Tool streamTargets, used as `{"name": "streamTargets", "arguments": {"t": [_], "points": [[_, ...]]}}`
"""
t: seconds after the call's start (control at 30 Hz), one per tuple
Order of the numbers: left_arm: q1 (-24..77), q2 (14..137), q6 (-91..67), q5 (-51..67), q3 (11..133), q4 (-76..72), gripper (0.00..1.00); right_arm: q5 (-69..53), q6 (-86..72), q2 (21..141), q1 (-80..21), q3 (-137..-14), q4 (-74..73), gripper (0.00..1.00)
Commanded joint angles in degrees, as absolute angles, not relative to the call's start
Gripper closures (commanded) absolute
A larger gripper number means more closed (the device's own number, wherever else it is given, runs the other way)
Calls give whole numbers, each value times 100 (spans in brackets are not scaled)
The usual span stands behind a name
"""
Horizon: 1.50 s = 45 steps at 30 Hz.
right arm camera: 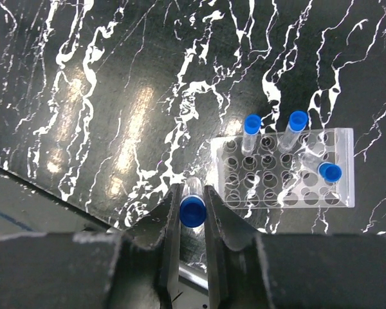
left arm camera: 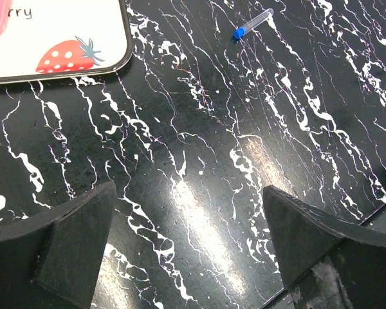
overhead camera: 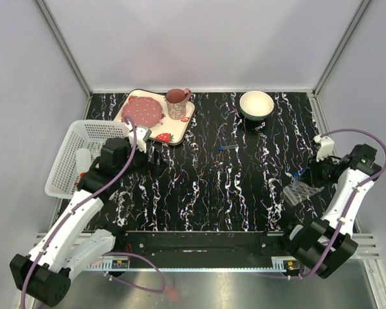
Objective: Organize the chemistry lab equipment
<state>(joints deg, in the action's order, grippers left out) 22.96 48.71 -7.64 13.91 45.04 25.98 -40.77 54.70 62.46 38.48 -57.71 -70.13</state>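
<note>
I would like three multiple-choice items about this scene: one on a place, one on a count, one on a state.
1. Where is the loose test tube? A in the basket; B on the table; C in the bowl.
2. How many tubes sit in the rack? A one; B three; C five.
3. The right fingers are: A open; B shut on nothing; C shut on a blue-capped tube.
Answers: B, it lies on bare tabletop; B, three blue caps show; C, the cap sits between them.

My left arm [overhead camera: 83, 206] stretches forward, left gripper [left arm camera: 192, 212] aimed nearer level than down with jaws spread wide. My right arm [overhead camera: 347, 193] folds back, right gripper [right arm camera: 192, 193] pinching a blue-capped test tube [right arm camera: 193, 211].
</note>
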Motion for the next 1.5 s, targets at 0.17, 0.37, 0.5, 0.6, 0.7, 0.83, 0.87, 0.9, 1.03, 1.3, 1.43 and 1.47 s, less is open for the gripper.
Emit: {"name": "streamTargets", "arguments": {"t": [0.17, 0.37, 0.5, 0.6, 0.7, 0.83, 0.87, 0.9, 1.03, 1.3, 1.43, 1.47], "points": [[2145, 4851, -580, 1723, 4658, 2434, 1, -4105, 4993, 5731, 3867, -4871, -5283, 82], [2145, 4799, -563, 1600, 4632, 2479, 1, -4034, 4755, 5564, 3867, -4307, -4536, 81], [2145, 4799, -562, 1565, 4614, 2470, 1, -4043, 4641, 5572, 3876, -4131, -4377, 81], [2145, 4816, -562, 1547, 4614, 2479, 1, -4087, 4562, 5563, 3876, -4026, -4245, 81], [2145, 4816, -562, 1547, 4614, 2478, 1, -4122, 4474, 5537, 3876, -3929, -4087, 81], [2145, 4808, -562, 1556, 4605, 2470, 1, -4148, 4465, 5660, 3867, -3929, -4069, 81], [2145, 4808, -562, 1556, 4605, 2461, 1, -4148, 4465, 5669, 3867, -3937, -4043, 81], [2145, 4808, -562, 1556, 4605, 2470, 1, -4148, 4465, 5686, 3858, -3937, -4034, 81], [2145, 4808, -562, 1556, 4605, 2470, 1, -4184, 4447, 5730, 3867, -3937, -4008, 81], [2145, 4808, -562, 1573, 4605, 2470, 1, -4342, 4780, 5853, 3858, -4034, -4350, 81], [2144, 4799, -562, 1582, 4597, 2470, 1, -4386, 4922, 5968, 3867, -4052, -4508, 81], [2136, 4799, -562, 1582, 4597, 2470, 1, -4386, 4931, 5994, 3867, -4060, -4509, 81]]}}
